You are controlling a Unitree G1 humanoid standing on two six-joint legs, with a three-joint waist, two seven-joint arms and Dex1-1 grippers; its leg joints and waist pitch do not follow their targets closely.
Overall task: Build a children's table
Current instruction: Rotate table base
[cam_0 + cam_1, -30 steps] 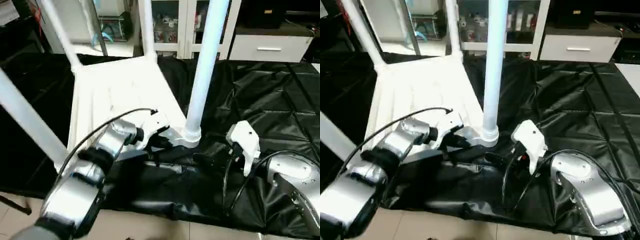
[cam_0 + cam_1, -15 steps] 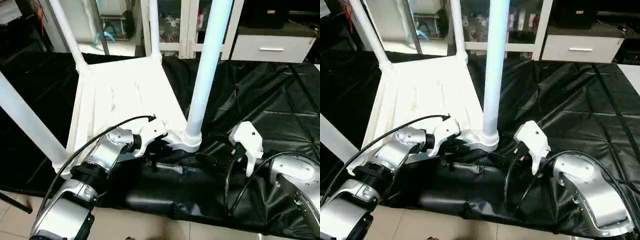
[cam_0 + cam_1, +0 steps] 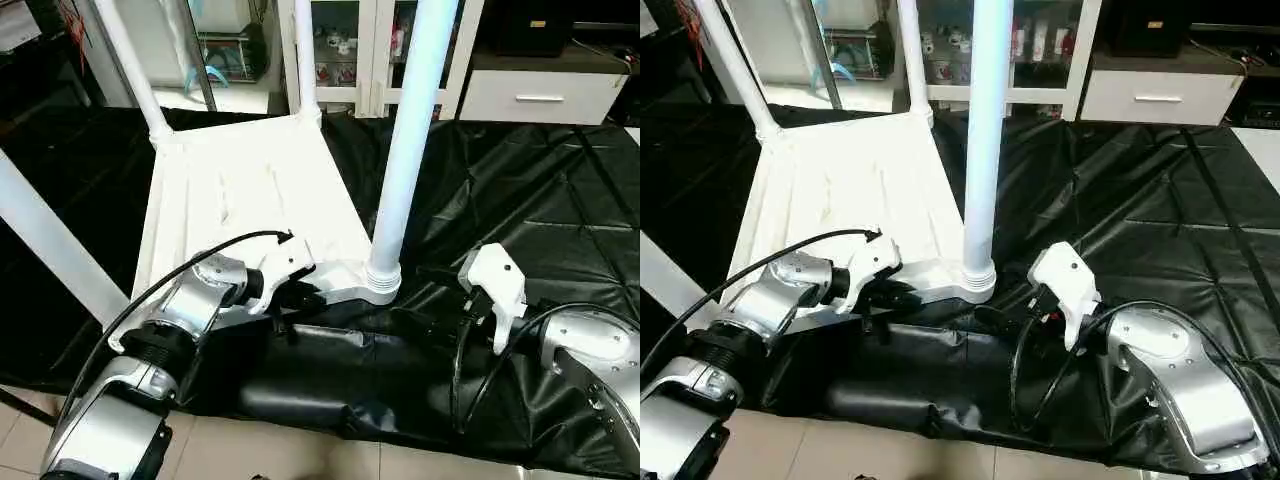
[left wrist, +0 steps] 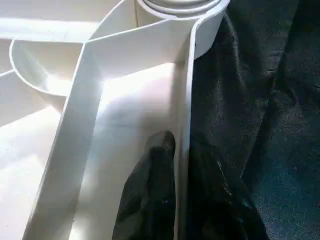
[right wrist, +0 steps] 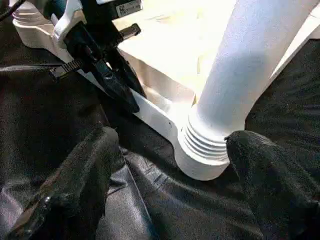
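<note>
The children's table lies upside down on black sheeting, its white tabletop (image 3: 250,190) with ribbed underside facing up. Its legs stand upright in the corner sockets; the near-right leg (image 3: 410,130) is closest to me. My left gripper (image 3: 300,298) is at the near rim just left of that leg's socket (image 3: 383,285). In the left wrist view my left gripper (image 4: 181,145) is shut on the thin rim wall, one finger on each side. My right gripper (image 5: 174,135) stands open at the leg's threaded base, its fingers (image 5: 85,165) spread wide on either side, apart from it.
Wrinkled black sheeting (image 3: 520,190) covers the ground to the right and in front. A white drawer unit (image 3: 540,95) and a glass-door cabinet (image 3: 340,50) stand at the back. Tiled floor (image 3: 250,450) shows along the near edge.
The camera has barely shifted. My left gripper has slid a little left along the near rim, away from the socket, and its forearm has moved with it. The right gripper holds its place, still open.
</note>
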